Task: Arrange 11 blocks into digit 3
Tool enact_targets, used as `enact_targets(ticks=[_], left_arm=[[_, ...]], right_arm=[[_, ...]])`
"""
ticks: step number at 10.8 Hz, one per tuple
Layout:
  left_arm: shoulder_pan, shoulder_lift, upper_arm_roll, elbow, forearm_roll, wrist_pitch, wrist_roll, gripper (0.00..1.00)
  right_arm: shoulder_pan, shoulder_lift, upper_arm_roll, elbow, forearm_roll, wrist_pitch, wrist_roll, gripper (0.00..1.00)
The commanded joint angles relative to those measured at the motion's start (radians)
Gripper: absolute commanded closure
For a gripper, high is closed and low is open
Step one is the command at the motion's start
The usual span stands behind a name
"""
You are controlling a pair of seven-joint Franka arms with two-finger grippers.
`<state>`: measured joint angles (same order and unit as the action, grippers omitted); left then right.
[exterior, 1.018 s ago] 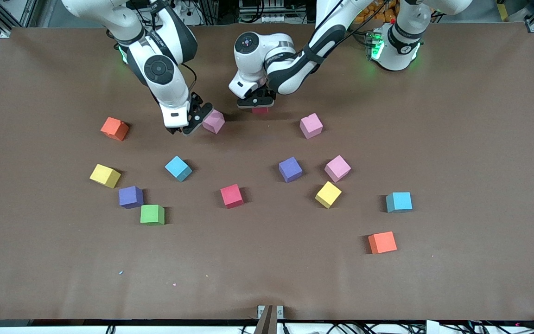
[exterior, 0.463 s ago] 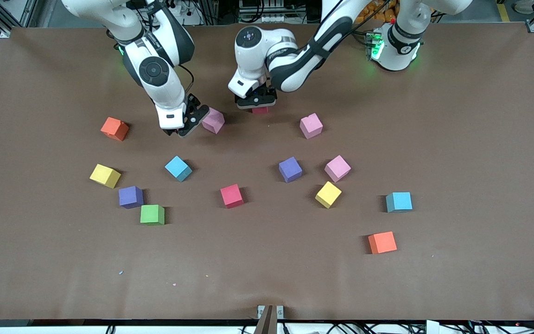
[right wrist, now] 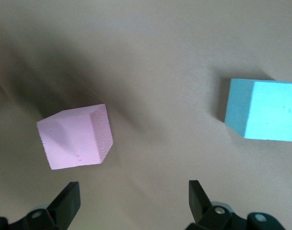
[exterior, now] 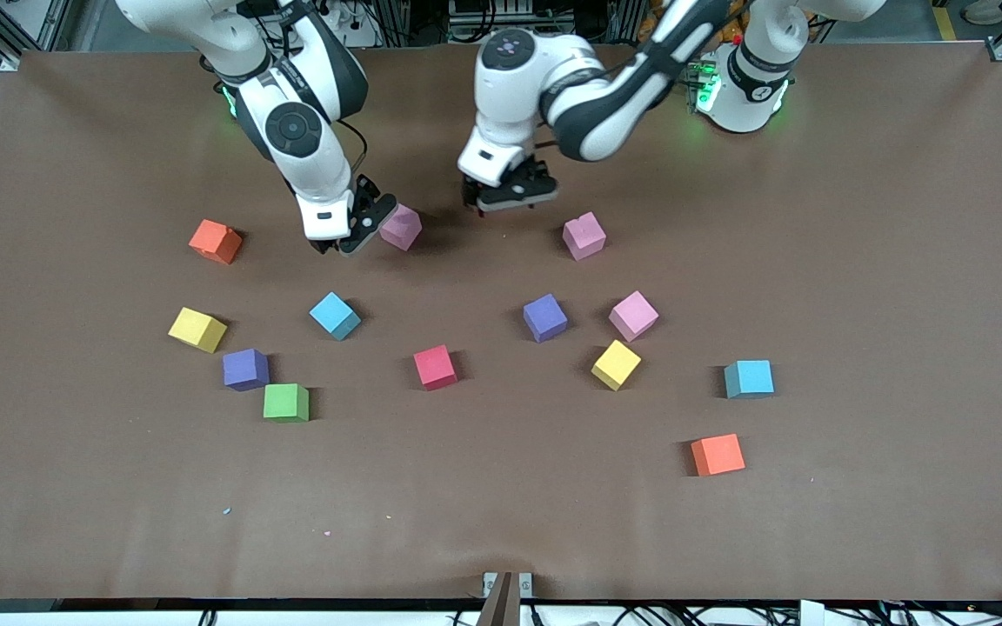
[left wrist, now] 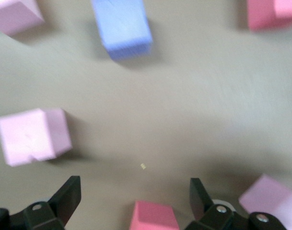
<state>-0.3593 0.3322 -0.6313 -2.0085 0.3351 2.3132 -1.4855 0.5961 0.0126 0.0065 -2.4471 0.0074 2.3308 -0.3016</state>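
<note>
Brown table, scattered blocks, no legible writing

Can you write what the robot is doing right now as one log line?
left gripper: open, over red block | right gripper: open, beside pink block | digit 3: started

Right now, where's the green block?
In the front view the green block sits toward the right arm's end of the table, beside a purple block and nearer the camera than the yellow block.
</note>
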Motion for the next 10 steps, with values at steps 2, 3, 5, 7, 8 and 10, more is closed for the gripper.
enact_targets(ticks=[2,3,5,7,8,10], left_arm=[[0.23,-0.052,-0.071,-0.038,-0.057,-0.164,0.036,0.0],[0.27,-0.042,-0.07,-0.051,-0.109,-0.169,0.101,0.0],[0.304,-0.039,-0.07,-0.104,-0.131,-0.167,0.154,0.0],[0.304,-0.024,-0.07,-0.156,-0.133,-0.126,0.149,0.0],[0.304,-0.022,-0.07,-0.188,-0.133,-0.064,0.142,0.0],[0.303,-0.004,-0.07,-0.202,-0.133,0.006,0.139,0.0]], right_arm=[[0.077,0.023,0.003,-0.019,0.017,0.079,0.007,0.0],[0.108,0.036,0.001,-0.021,0.017,0.105,0.01,0.0],[0.135,0.061,0.001,-0.051,0.017,0.18,0.01,0.0],[0.155,0.107,0.003,-0.098,0.017,0.281,0.042,0.0],[0.175,0.124,0.003,-0.099,0.017,0.289,0.083,0.0],[0.223,0.145,0.001,-0.099,0.017,0.298,0.163,0.0]])
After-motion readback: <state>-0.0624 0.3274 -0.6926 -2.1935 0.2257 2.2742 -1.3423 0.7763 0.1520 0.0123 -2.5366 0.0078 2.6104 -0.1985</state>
